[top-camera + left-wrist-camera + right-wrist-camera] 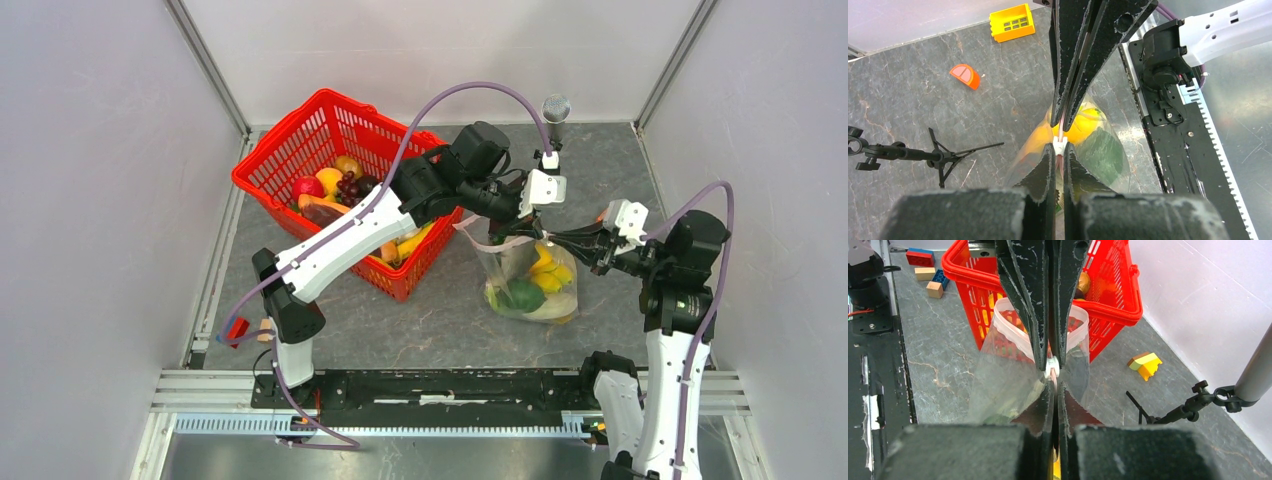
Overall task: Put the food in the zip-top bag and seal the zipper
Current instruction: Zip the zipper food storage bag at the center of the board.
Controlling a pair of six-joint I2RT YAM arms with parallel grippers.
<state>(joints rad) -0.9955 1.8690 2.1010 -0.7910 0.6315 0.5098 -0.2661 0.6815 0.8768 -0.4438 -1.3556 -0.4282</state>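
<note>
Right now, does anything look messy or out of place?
Yes. An orange slice lies loose on the table, outside the zip-top bag, and the bag's zipper gapes open in a loop.

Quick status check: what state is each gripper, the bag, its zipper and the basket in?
left gripper: shut on the zipper.
right gripper: shut on the zipper, tip to tip with the left.
zip-top bag: upright, food inside.
zipper: partly open, strip gaping in a loop.
red basket: upright, holding fruit.
</note>
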